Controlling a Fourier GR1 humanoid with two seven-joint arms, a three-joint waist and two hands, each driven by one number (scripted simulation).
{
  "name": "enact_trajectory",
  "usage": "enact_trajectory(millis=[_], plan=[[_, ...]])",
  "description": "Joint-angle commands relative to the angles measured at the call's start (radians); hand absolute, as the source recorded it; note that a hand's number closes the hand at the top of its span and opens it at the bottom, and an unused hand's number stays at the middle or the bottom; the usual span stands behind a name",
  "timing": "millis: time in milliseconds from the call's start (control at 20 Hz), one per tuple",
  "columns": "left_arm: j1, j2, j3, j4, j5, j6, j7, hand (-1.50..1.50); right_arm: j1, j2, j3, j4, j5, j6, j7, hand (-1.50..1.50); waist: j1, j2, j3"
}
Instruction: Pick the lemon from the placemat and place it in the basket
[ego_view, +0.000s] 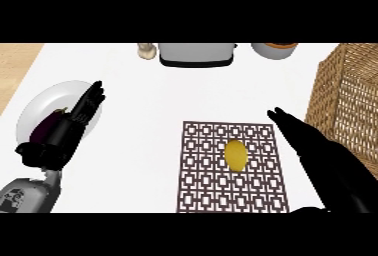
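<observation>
Oval yellow lemon on latticed placemat, woven wicker basket – both hands' fingers straight, holding nothing

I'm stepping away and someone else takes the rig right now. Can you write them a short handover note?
Left hand: open, resting at the view's left over the plate, holding nothing.
Right hand: open, fingers straight, along the placemat's right edge, not touching the lemon.
Lemon: lying on the placemat, near its middle.
Basket: at the right edge, beyond the right hand; no lemon shows in it.
Done: nothing yet beyond the right hand being near.
Left: grasp the lemon, lift it, place it in the basket.
</observation>
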Motion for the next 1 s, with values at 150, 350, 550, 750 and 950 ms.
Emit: enact_trajectory(millis=[150,350,550,750,950], plan=[[-0.023,-0.034,0.039,0.007,-0.035,-0.036,0.017,0.0,0.1,0.08,0.008,0.138,0.161,-0.101,-0.144,-1.5,0.005,0.003,0.001],[0.004,-0.042,0.076,-0.05,-0.034,-0.07,0.061,0.0,0.118,0.14,0.041,0.2,0.245,-0.146,-0.199,-1.5,0.007,0.002,0.001],[-0.008,-0.058,0.086,0.017,-0.047,-0.082,0.015,0.0,0.102,0.177,0.079,0.444,0.373,-0.307,-0.355,-1.5,0.011,0.005,0.001],[0.061,-0.087,0.1,-0.077,-0.093,-0.102,0.039,0.0,0.113,0.185,0.013,0.443,0.372,-0.267,-0.39,-1.5,0.009,0.002,0.001],[-0.014,-0.137,0.119,-0.013,-0.136,-0.101,0.062,0.0,0.153,0.212,0.028,0.479,0.427,-0.327,-0.479,-1.5,0.006,0.002,0.001]])
